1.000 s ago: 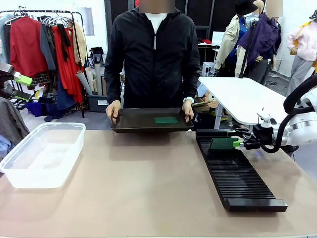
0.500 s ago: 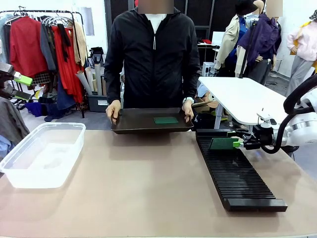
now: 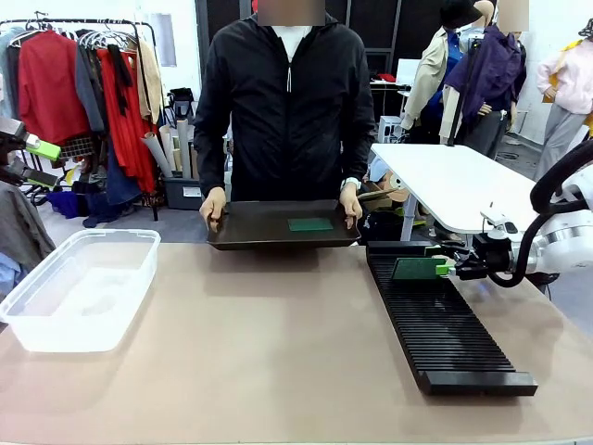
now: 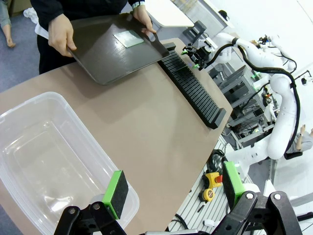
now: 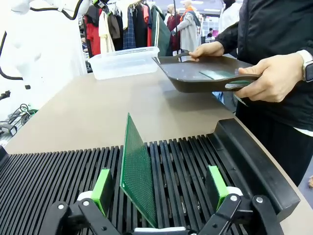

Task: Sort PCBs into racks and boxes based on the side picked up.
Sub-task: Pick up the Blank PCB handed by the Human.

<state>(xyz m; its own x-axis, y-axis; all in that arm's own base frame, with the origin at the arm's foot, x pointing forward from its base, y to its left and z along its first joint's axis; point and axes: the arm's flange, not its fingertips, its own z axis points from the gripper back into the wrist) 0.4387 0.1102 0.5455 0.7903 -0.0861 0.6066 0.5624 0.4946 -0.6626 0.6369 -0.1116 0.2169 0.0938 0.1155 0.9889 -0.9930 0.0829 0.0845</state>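
1. Hardly anything moves in the front view over the last second. The right gripper (image 3: 449,268) keeps its place at the far end of the long, low black slotted plastic rack (image 3: 445,334). Its fingers are spread wide on either side of a thin rectangular green PCB (image 3: 414,269) standing on edge in a slot. Only the person's hand (image 3: 350,202) shifts slightly on the rim of the shallow dark tray (image 3: 278,239), where a second green PCB (image 3: 309,224) lies flat. The left gripper (image 3: 28,158) waits at the picture's left edge, beyond the large clear plastic box (image 3: 56,329).

2. Seen from the left wrist, the left gripper (image 4: 173,188) has its green pads far apart with nothing between them. It hangs over the near corner of the clear box (image 4: 105,166), which looks empty. The tray (image 4: 98,58) is held tilted at the table's far edge.

3. From the right wrist, the standing PCB (image 5: 137,176) leans a little in its slot. It sits between the right gripper's (image 5: 160,188) wide-open pads and touches neither, with its dotted face showing. Judging by this, the board is released and rests in the rack (image 5: 58,171) unaided. That placement looks finished, and the board on the tray (image 5: 195,78) is probably next.
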